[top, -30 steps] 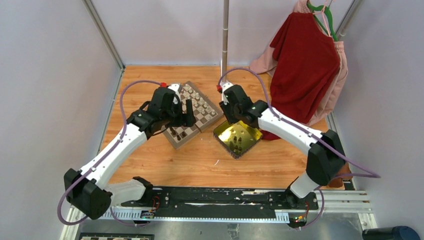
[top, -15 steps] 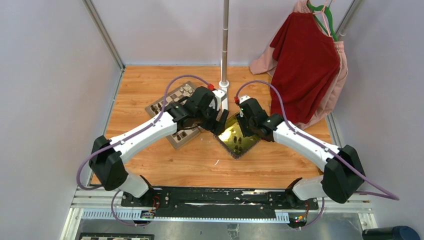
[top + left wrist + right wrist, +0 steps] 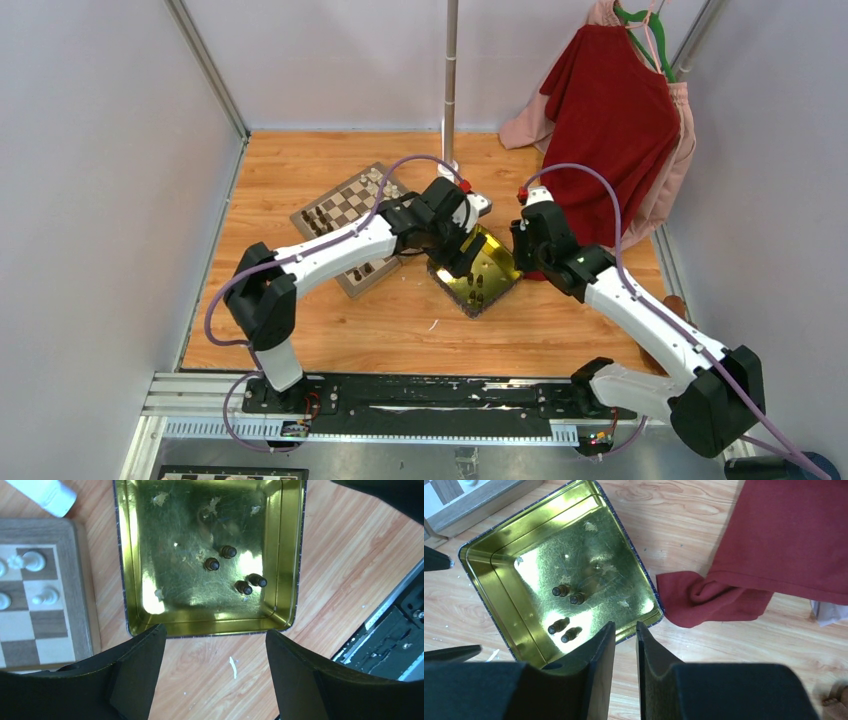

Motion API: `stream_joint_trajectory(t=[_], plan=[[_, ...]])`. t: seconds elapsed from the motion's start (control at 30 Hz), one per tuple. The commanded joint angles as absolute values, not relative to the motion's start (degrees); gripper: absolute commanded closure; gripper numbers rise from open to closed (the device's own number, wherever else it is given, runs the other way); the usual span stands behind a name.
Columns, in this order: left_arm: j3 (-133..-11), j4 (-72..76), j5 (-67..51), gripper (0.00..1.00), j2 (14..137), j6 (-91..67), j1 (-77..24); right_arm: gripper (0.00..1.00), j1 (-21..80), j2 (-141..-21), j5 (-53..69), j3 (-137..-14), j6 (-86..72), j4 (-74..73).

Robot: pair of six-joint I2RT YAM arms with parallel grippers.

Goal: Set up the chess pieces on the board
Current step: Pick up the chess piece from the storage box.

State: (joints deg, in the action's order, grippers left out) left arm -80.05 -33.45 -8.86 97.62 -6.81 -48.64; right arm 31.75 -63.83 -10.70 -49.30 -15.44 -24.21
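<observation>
Chess pieces [image 3: 235, 570], four small dark brown ones, are seen lying on the floor of a shiny gold tin [image 3: 127, 570]. They are kept close together, toward 4 o'clock from the tin's middle in the left wrist view. Two of them are touching or almost touching.

The left gripper [image 3: 214, 635] is held with its fingers [image 3: 140, 670] wide apart, and nothing is gripped between them. It is hung over the near edge of the tin, with the dark pieces at 12 o'clock from it. The board [image 3: 85, 580] is seen at 9 o'clock from the tin, just beside it. A few cream-white pieces [image 3: 30, 560] are stood on its squares.

The right gripper [image 3: 625, 630] is held with its fingers [image 3: 594, 670] nearly together, and only a thin gap is left. Nothing is seen in that gap. It is placed over one edge of the tin, and the four dark pieces are seen at 10 o'clock from it. A red cloth [image 3: 774, 540] is laid on the wooden table [image 3: 684, 510] at 2 o'clock, with its corner just beside the tin.

From above, the tin is found at 4 o'clock from the board. The left gripper is reached over the tin, and the right gripper is held at the tin's 3 o'clock edge. More pieces are stood on the board, but their kinds cannot be told. The red cloth is hung from a green hanger [image 3: 640, 20] at 1 o'clock.
</observation>
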Motion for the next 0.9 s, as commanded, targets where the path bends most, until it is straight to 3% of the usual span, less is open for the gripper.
stream_joint_trajectory(t=[0.0,0.43,0.87], plan=[[-83.2,-33.6,-10.9,0.22,101.7,-3.4,-49.9,0.74,30.4,-61.0,-13.9,-47.4,-16.8,-23.4],[-87.6,-33.8,-9.9,0.24,111.7,1.2,-51.8,0.75,29.5,-60.7,-14.1,-47.0,-15.8,-21.9],[-91.0,-31.5,-7.7,0.31,118.3,1.8,-51.9,0.76,29.0,-60.9,-14.5,-47.4,-14.5,-21.5]])
